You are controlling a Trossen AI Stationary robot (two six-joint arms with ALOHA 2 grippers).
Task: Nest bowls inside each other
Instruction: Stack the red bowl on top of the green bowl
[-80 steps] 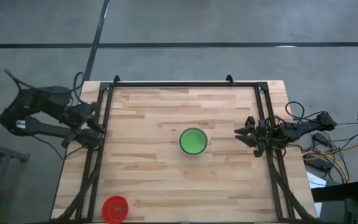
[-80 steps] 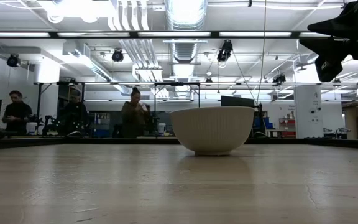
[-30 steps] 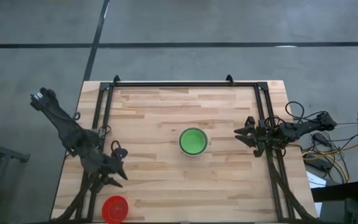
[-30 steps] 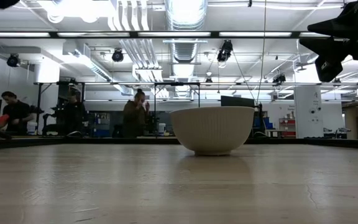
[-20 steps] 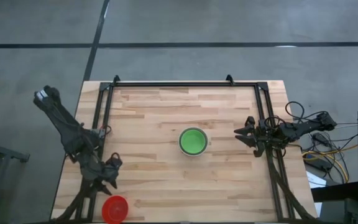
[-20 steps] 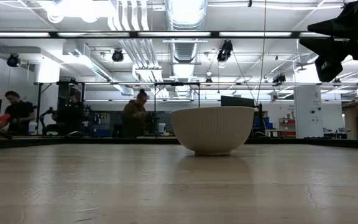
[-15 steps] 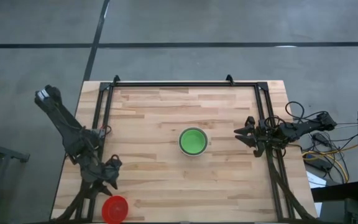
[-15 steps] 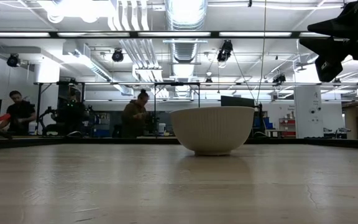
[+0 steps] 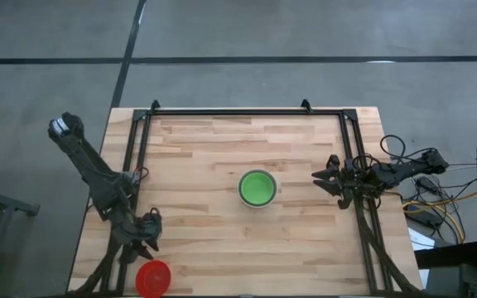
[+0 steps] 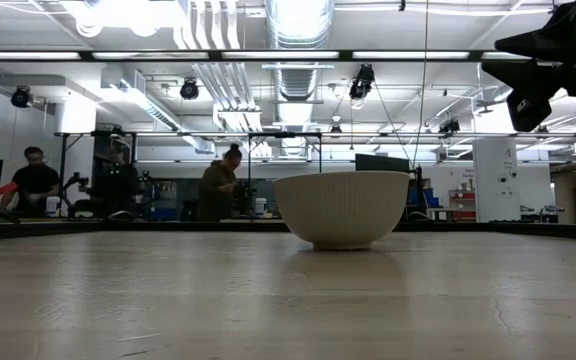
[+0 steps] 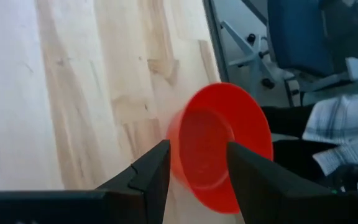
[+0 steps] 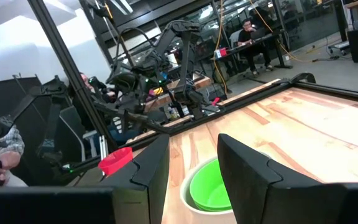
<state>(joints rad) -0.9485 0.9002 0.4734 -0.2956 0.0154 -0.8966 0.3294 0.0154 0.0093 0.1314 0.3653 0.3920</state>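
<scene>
Nearest to us, the small round red plastic bowl point(image 9: 152, 278) sat at the front-left corner of the pale wooden bench point(image 9: 205, 157), right at the edge. In the left wrist view it looked tipped, mouth toward the camera, though we could not tell the tilt from overhead. The left hand point(image 9: 145, 246) hovered just beside that bowl, fingers point(image 11: 148, 171) spread apart and empty, with the red bowl framed between them but not touched.

Farther in, at mid-bench, stood the stack: a bright green plastic bowl point(image 9: 256, 188) sitting inside the slightly larger ribbed white-grey bowl point(image 10: 341, 208). We could not tell how many green bowls were nested there.

Off to the right edge, the right hand point(image 9: 325, 178) waited well apart from the stack, fingers parted, holding nothing.

Beyond the bench, people point(image 10: 221, 184) sat at desks in the room.

We judged the step in hand as the reach for the red bowl, the last loose one. The next move called for closing the left hand on its rim, lifting it clear of the edge without knocking it off, carrying it to mid-bench and setting it mouth-up in the green bowl.
</scene>
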